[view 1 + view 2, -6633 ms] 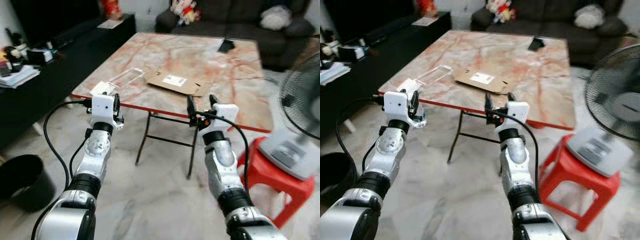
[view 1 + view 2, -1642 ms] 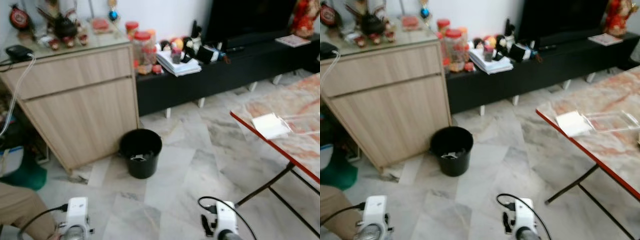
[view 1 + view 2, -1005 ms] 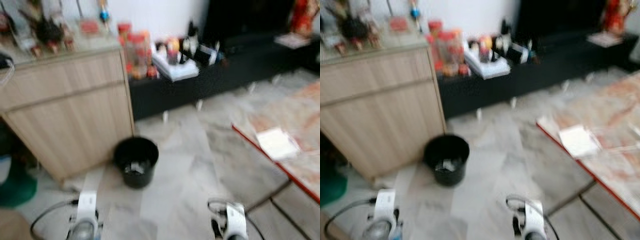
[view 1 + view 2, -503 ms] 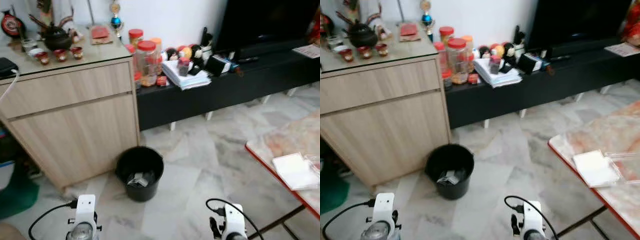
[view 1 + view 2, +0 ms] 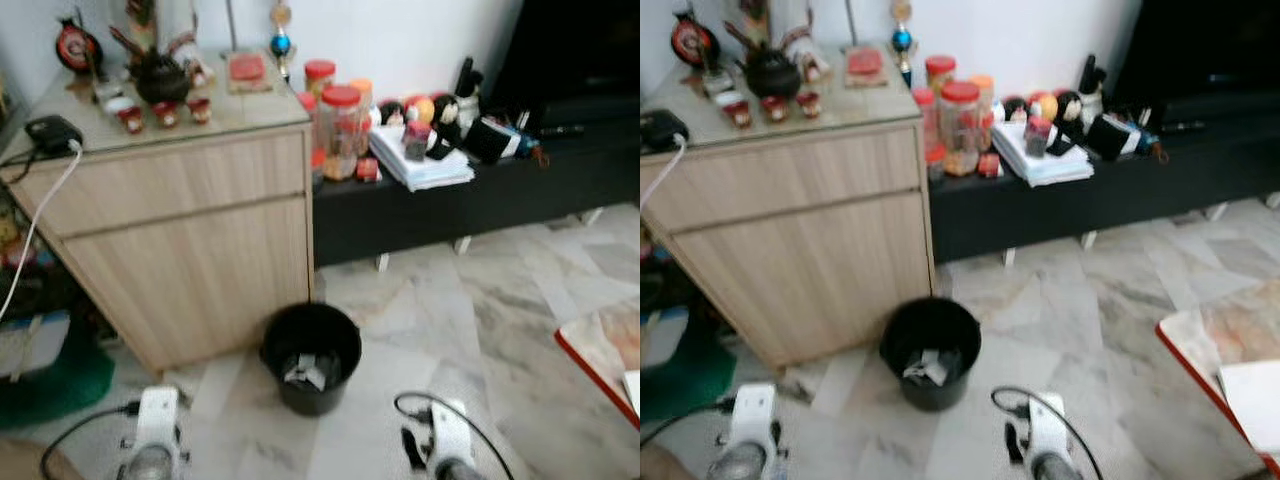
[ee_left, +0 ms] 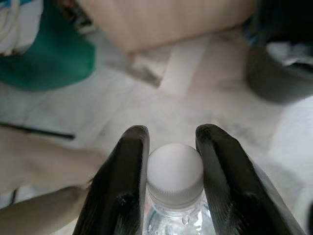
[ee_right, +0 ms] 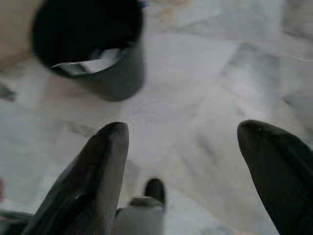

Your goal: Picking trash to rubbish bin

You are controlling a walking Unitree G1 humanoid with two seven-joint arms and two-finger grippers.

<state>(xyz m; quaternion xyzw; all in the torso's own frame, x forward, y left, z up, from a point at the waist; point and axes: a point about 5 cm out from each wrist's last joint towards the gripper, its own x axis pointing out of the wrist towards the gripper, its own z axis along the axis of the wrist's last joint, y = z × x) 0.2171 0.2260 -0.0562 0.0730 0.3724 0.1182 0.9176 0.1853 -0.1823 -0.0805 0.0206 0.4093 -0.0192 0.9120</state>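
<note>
bottle (image 6: 174, 196) is clamped at the neck by left gripper (image 6: 171, 161); right gripper (image 7: 195, 171) is spread wide, bin (image 5: 311, 357) at 11 o'clock.

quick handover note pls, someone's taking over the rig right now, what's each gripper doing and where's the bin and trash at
Left gripper: shut on a clear plastic bottle, fingers clamped either side of its white cap, held low over the marble floor.
Right gripper: open, holding nothing, pointed at the floor near the bin.
Black rubbish bin: on the floor ahead, beside the wooden cabinet, with some paper scraps already inside.
Table: its corner is off to the robot's right.
Done: bottle is in hand and the bin is in front.
Left: close in on the bin, bring the left gripper over its opening and release the bottle.
</note>
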